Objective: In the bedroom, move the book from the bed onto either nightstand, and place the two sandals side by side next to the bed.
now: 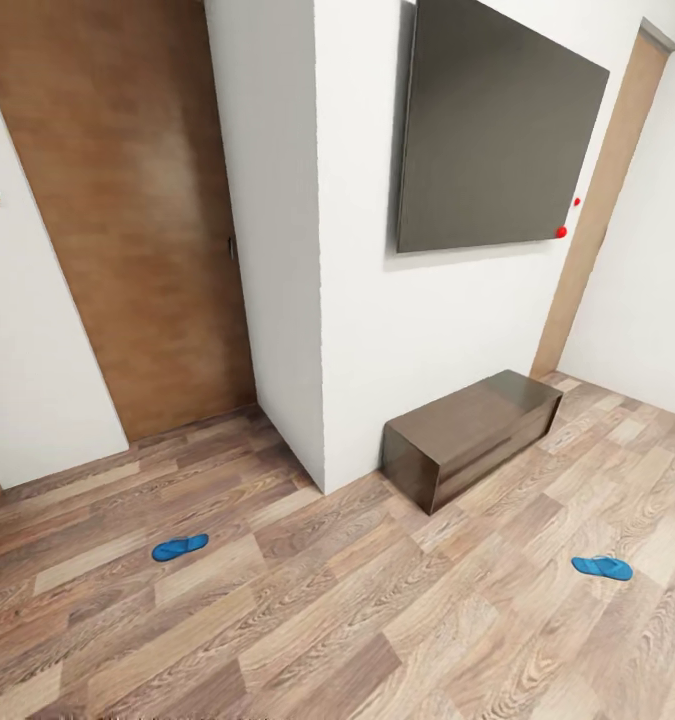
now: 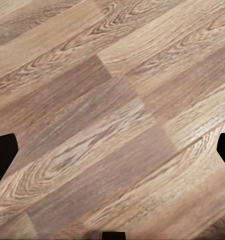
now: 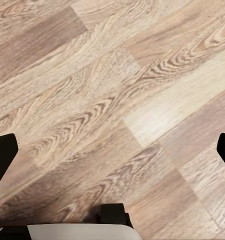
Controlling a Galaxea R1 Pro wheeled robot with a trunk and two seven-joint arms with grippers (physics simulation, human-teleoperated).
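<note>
Your two bright blue flat flip-flop sandals (image 1: 180, 548) (image 1: 602, 568) lie well apart on the wood-plank floor (image 1: 377, 620); both jaws stand open, empty.

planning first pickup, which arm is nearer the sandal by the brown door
Likely left: the sandal lies on the left arm's side of the head view, across from the right arm's.

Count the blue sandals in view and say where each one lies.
2. One sandal lies on the wood floor before the brown door; the other sandal lies right of the dark cabinet.
</note>
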